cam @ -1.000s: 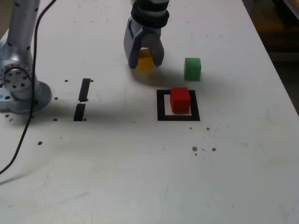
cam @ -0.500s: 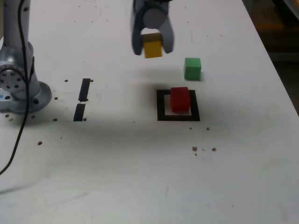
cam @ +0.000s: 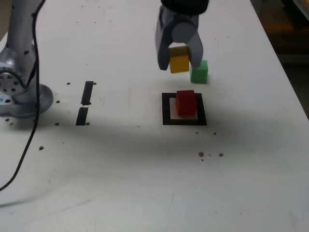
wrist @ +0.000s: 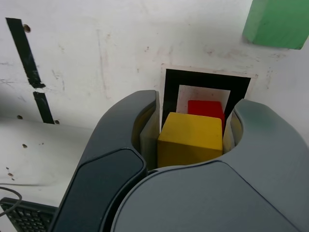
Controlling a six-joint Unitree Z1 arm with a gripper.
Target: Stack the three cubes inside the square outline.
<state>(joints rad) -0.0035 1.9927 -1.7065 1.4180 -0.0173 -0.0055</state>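
One yellow cube (cam: 179, 63), clenched in the gripper (cam: 180, 59), has moved toward the red cube (cam: 186, 103). Stacking comes next.

Silver-grey arm base (cam: 19, 92), black cable (cam: 26, 145), blue-grey curved gripper (cam: 179, 60)

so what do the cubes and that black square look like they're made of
Yellow cube, red cube, green cube: matte, solid-coloured, crisp-edged blocks, probably painted wood or plastic; can't tell which. Square outline: flat black border on white backing, likely tape or printed paper on the table.
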